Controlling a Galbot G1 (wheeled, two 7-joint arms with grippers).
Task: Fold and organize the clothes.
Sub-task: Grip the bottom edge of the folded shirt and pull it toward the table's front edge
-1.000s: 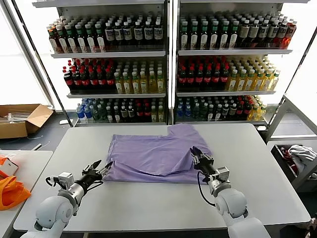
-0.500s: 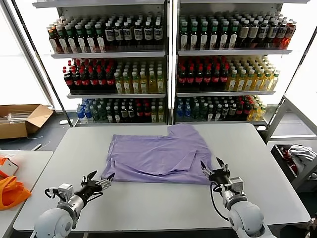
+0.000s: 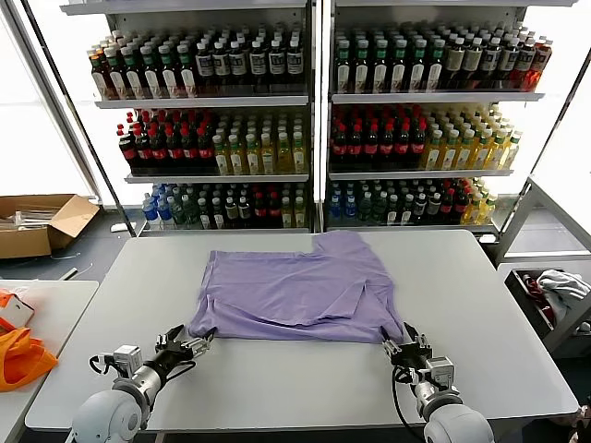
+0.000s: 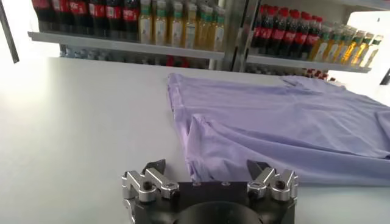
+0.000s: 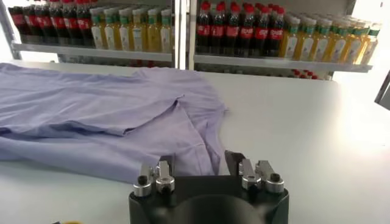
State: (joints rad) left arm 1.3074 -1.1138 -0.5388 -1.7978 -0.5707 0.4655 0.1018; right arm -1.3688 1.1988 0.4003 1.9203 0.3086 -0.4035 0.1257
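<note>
Both arms reach forward low over the near part of the pale grey rectangular table (image 3: 277, 388), wrists close to the surface. The left gripper (image 3: 189, 343) points toward the near left corner of the lavender short-sleeved cotton T-shirt (image 3: 295, 291); its jaws stand spread wide with nothing pinched between them, and the shirt's edge reaches in between the fingertips. In the left wrist view that gripper (image 4: 207, 173) has the shirt (image 4: 280, 125) spread out between and beyond its open jaws. The right gripper (image 3: 404, 340) sits at the shirt's near right corner. Its jaws are partly apart and empty, and in the right wrist view the gripper (image 5: 198, 164) has the cloth's edge (image 5: 122, 122) directly in front of the gap, not pinched.

The shirt lies flat and loosely folded on the table, most of it out ahead of both sets of jaws. Beyond it stand white metal shelves of bottled drinks (image 3: 314, 111). Off to the left gripper's outer side are a bright orange bag (image 3: 20, 355) and an open brown cardboard box (image 3: 37, 221).
</note>
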